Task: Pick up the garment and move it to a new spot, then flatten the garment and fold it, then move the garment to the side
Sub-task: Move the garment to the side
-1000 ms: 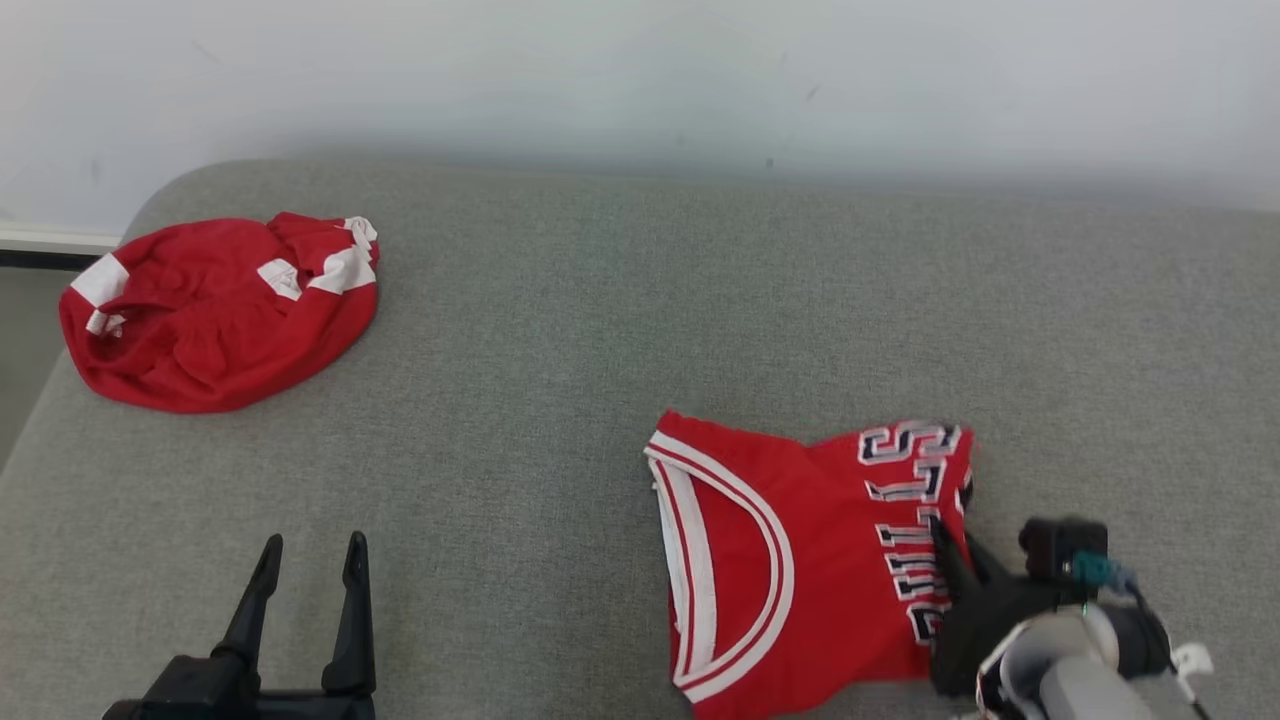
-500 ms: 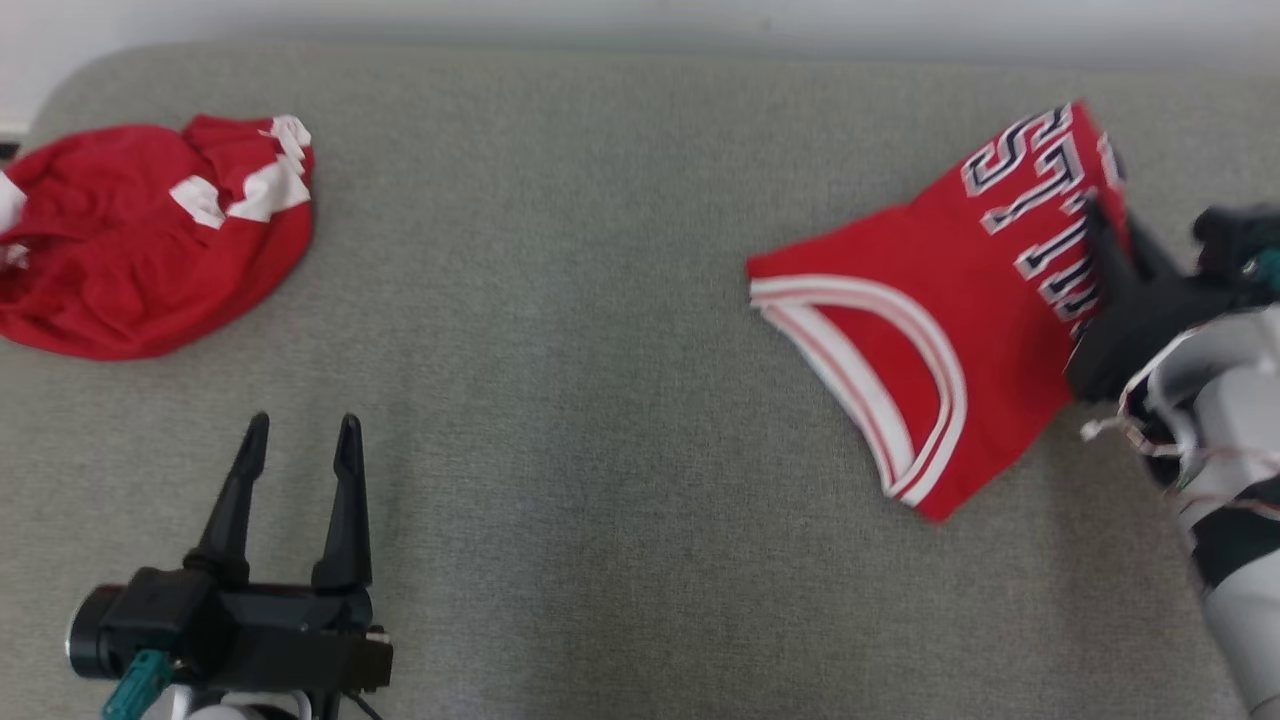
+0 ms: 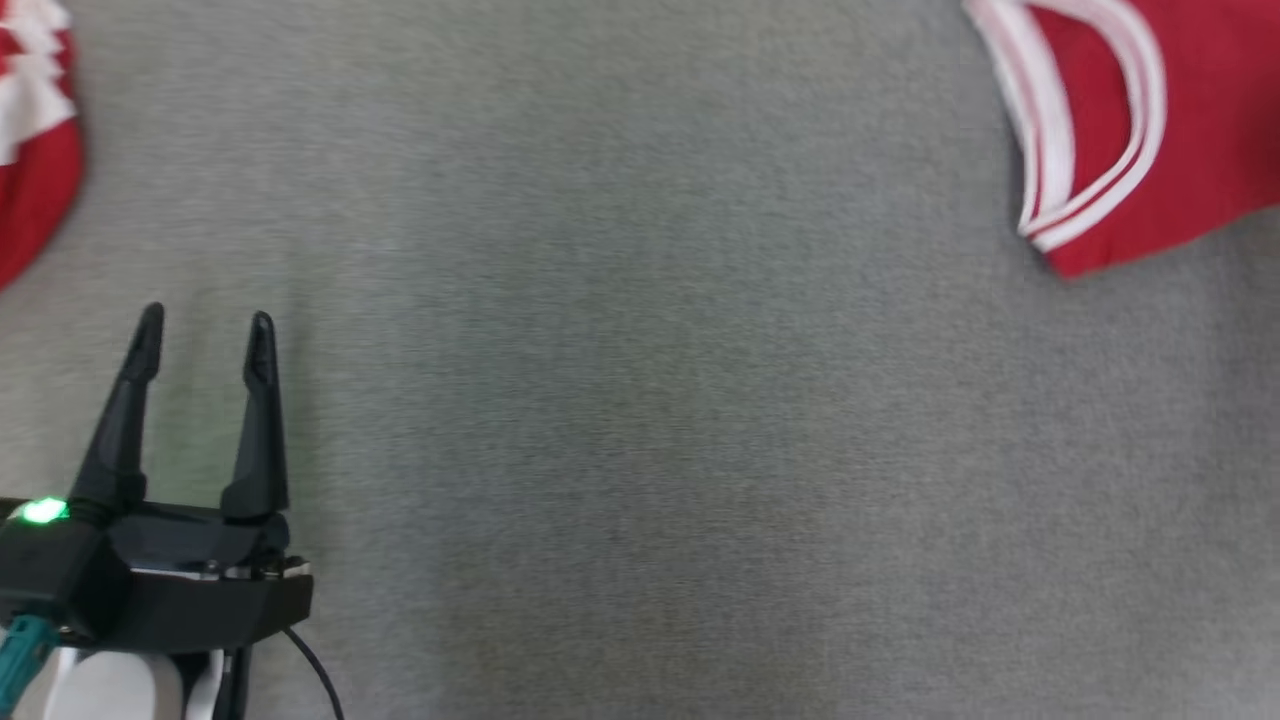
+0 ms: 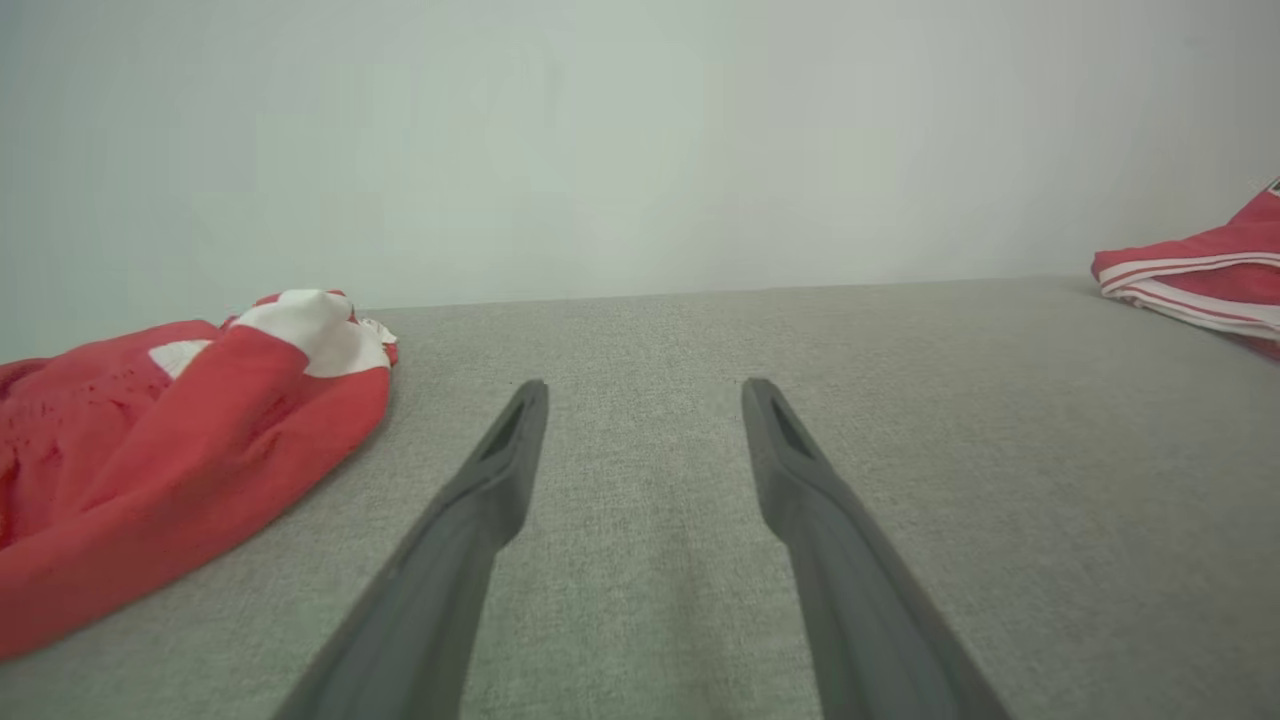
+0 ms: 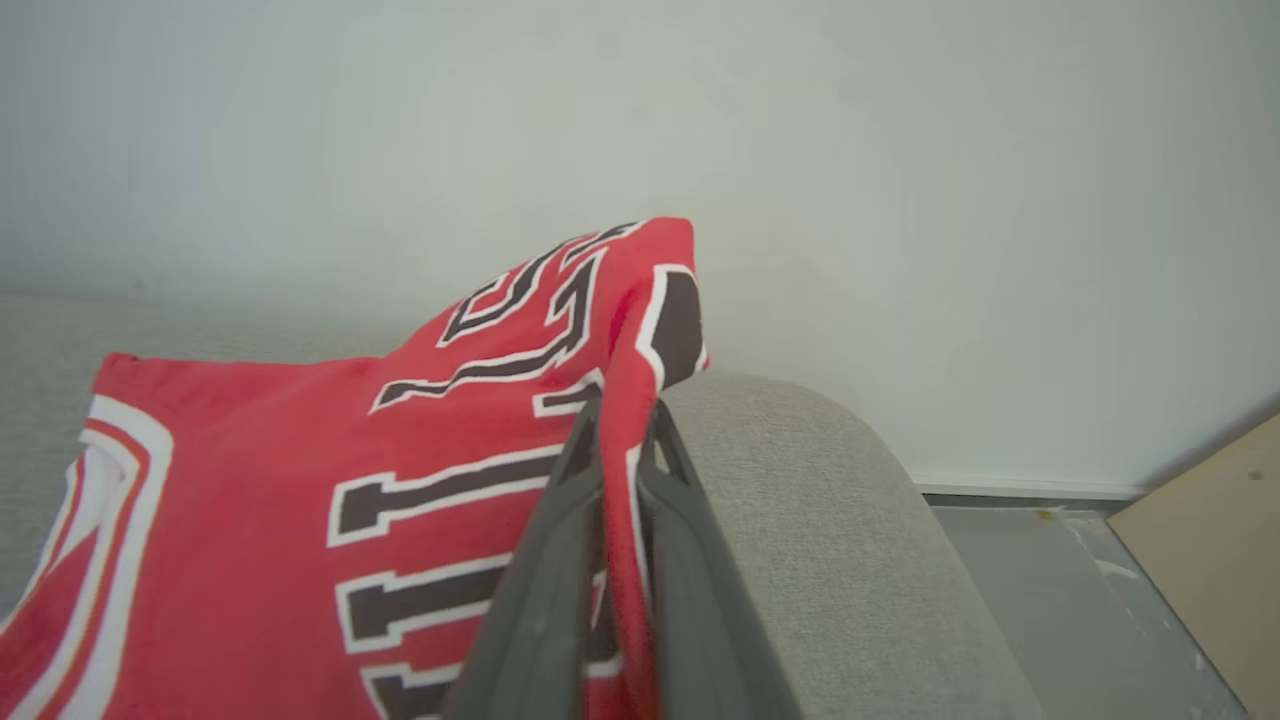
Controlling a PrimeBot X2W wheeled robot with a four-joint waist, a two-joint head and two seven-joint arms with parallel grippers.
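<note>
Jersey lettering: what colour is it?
Black, outlined in white, on the red jersey; clearest in the right wrist view.

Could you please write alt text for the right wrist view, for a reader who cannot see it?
The jaws of the right gripper are shut on a raised fold of a red jersey with black-and-white lettering. The rest of the jersey slopes down to the left over a grey table top, with a pale wall behind.
</note>
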